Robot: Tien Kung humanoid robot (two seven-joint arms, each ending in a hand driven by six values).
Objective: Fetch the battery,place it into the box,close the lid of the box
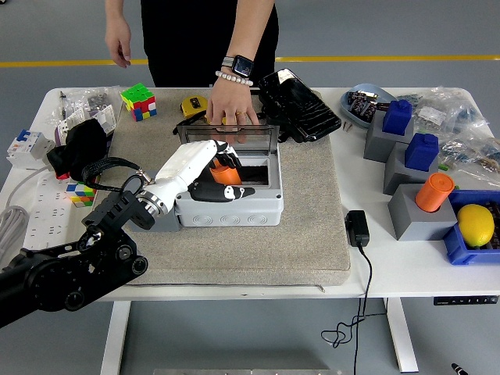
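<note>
Head view: left hand (209, 170) over open box (234, 205), touching orange battery (227, 170).
Fingers against battery, just inside box's left side, under the hand. Beyond the fingertips, clear lid (228, 132) upright, held at far edge by person's hand (230, 101). Underneath, beige mat (305, 226).

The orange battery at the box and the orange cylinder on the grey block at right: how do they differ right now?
The orange battery sits tilted inside the open white box, while the orange cylinder stands on a grey block. The battery is touched and partly hidden by the left robot hand; the cylinder is untouched and in full view. Both are orange.
</note>
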